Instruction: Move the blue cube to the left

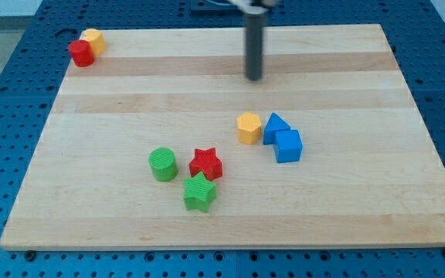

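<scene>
The blue cube [289, 146] lies right of the board's middle. It touches a blue triangular block [275, 127] just above and left of it. A yellow hexagonal block [249, 128] sits against the left side of the blue triangular block. My tip [253, 78] is the lower end of the dark rod, toward the view's top. It stands well above the yellow hexagon and up-left of the blue cube, touching no block.
A red star [205, 164], a green star [199, 192] and a green cylinder [162, 164] cluster at lower centre-left. A red block [81, 54] and a yellow block [93, 40] touch at the wooden board's [361, 201] top-left corner. Blue pegboard surrounds the board.
</scene>
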